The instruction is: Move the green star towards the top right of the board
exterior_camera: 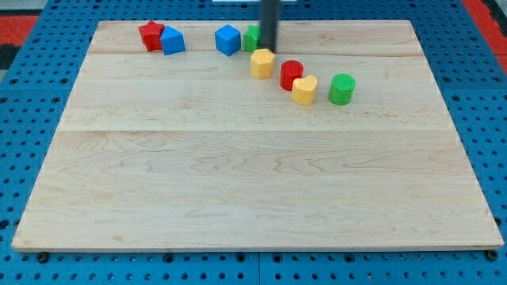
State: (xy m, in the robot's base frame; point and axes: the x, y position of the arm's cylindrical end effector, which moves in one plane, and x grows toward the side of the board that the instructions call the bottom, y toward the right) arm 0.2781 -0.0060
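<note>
The green star (252,37) sits near the view's top, a little left of centre, partly hidden behind my dark rod. My tip (268,50) stands right at its right side, just above the yellow block (262,62). A blue cube (228,39) sits directly left of the green star.
A red star (150,36) and a blue block (172,40) sit at the top left. A red cylinder (291,74), a yellow heart (304,90) and a green cylinder (341,89) trail to the right of the yellow block. The wooden board (253,190) lies on a blue pegboard.
</note>
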